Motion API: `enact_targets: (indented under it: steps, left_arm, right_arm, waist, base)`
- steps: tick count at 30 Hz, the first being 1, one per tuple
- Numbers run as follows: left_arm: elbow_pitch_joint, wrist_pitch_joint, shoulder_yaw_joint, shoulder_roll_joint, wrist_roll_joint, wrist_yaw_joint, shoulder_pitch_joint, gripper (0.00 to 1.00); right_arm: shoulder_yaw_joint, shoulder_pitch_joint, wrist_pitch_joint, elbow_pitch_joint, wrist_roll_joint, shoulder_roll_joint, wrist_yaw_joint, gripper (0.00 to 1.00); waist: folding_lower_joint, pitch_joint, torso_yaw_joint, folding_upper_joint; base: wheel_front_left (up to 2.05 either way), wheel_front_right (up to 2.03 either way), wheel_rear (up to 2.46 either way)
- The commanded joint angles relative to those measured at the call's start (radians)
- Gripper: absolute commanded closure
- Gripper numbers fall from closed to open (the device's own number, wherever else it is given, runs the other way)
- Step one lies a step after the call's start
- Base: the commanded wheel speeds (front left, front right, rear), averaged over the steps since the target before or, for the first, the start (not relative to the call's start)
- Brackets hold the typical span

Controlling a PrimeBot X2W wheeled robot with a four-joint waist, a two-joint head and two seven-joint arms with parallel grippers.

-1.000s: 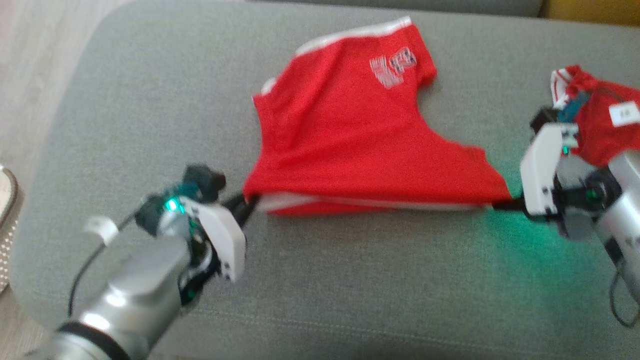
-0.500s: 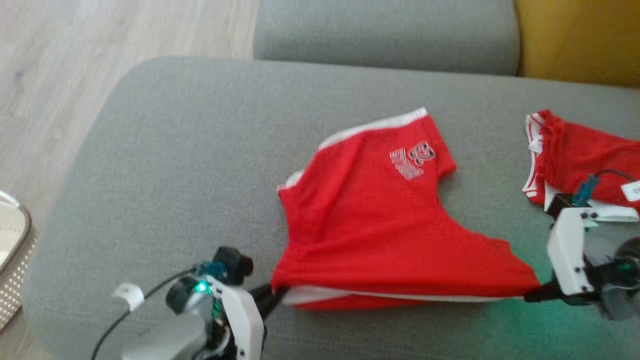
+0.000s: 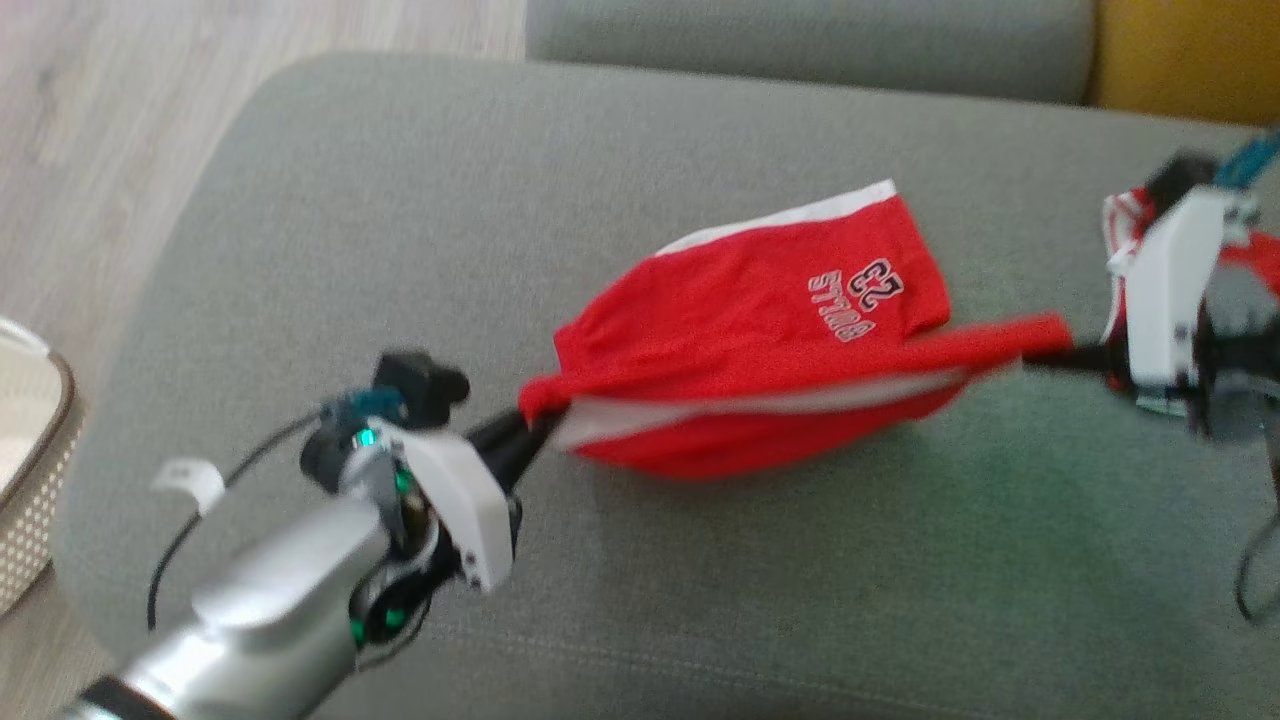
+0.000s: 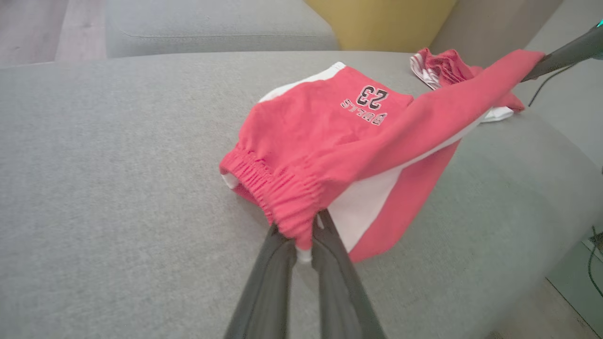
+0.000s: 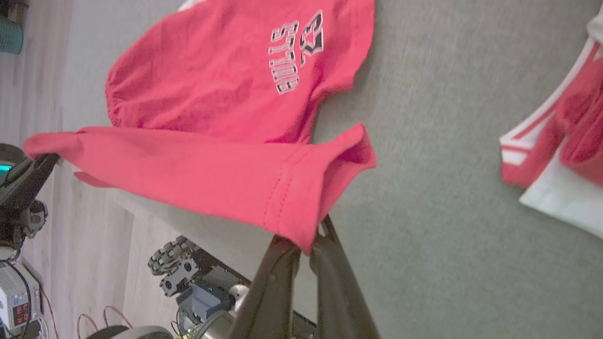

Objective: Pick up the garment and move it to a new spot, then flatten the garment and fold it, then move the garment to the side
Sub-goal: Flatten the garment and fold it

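**Head view: red shorts held taut between two claws over a grey sofa cushion**

The red shorts [image 3: 760, 330], printed with "BULLS 23" and trimmed with a white side stripe, sit near the middle of the grey sofa cushion [image 3: 350, 200]. The left claw [image 3: 535, 425] is at the shorts' left end. Its two dark fingers are pinched tight on the gathered elastic waistband, a grip the left wrist view shows close up. The right claw [image 3: 1060, 352] is at the opposite end, pressed closed on a stitched hem edge, as the right wrist view shows. The near edge of the shorts runs as a raised band from one claw to the other. The far leg, carrying the print, lies on the cushion beyond that band.

A second red garment [image 4: 443, 66] with white stripes lies crumpled on the cushion just beyond the right claw, apart from the shorts. A woven basket [image 3: 40, 470] stands on the wooden floor at the far left. A yellow cushion [image 3: 1190, 50] shows at the upper right.
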Motion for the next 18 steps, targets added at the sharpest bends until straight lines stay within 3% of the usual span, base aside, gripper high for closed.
enact_targets:
  steps: [1, 10, 18]
  left_arm:
    - [-0.019, -0.007, 0.053, 0.023, -0.008, 0.002, -0.07, 1.0]
    - [0.062, -0.031, 0.086, -0.05, -0.001, -0.031, -0.216, 1.0]
    - [0.178, -0.071, 0.074, -0.122, 0.01, -0.057, -0.294, 1.0]
  right_arm:
    - [-0.026, -0.072, 0.013, -0.027, -0.034, 0.009, 0.007, 1.0]
    - [-0.173, -0.282, 0.04, 0.035, -0.286, 0.167, 0.007, 1.0]
    - [-0.22, -0.375, -0.033, 0.081, -0.41, 0.224, 0.007, 1.0]
  waist:
    - [0.0001, 0.042, 0.014, 0.0]
    - [0.0001, 0.183, 0.049, 0.0]
    - [0.0001, 0.258, 0.065, 0.0]
  base:
    - [0.0, 0.0, 0.0]
    - [0.0, 0.0, 0.0]
    - [0.0, 0.0, 0.0]
